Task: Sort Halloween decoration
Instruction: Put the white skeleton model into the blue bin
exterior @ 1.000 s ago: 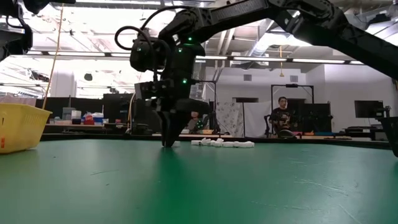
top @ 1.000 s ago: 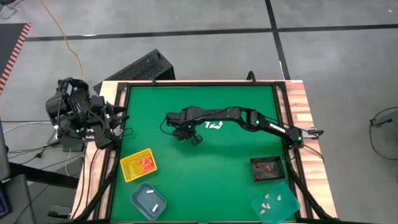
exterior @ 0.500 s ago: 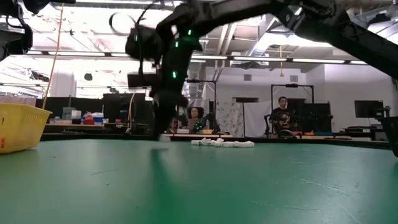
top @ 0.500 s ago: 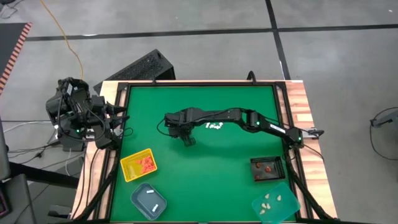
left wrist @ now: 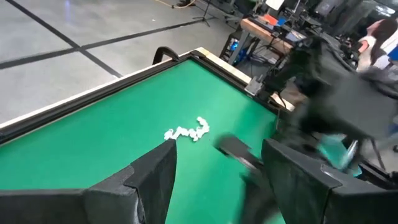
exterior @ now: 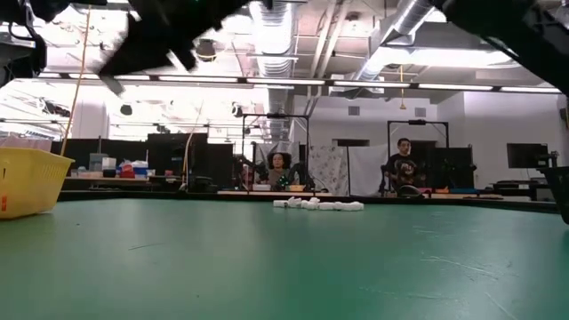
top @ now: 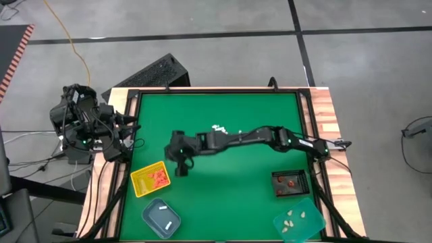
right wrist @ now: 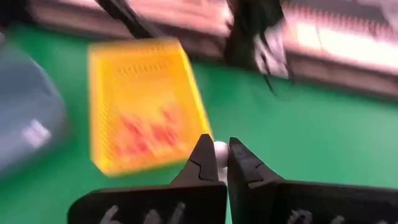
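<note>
My right claw (right wrist: 217,163) is pinching a small white trinket (right wrist: 220,149) betw its tips, hanging over the green bench (top: 223,189) at centre-left of the high view, just upper right of the yellow tray (top: 151,178) w/ red bits in it. Rest of the white trinkets (top: 219,128) sit in a clump upper centre. Left claw (left wrist: 217,168) is spread, parked off the bench's left edge.

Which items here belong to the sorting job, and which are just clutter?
Job: white trinket pile; white trinket in right gripper; orange-red trinkets in yellow tray; black tray; both teal trays.
Lying about: black speaker-like box; yellow cable.
</note>
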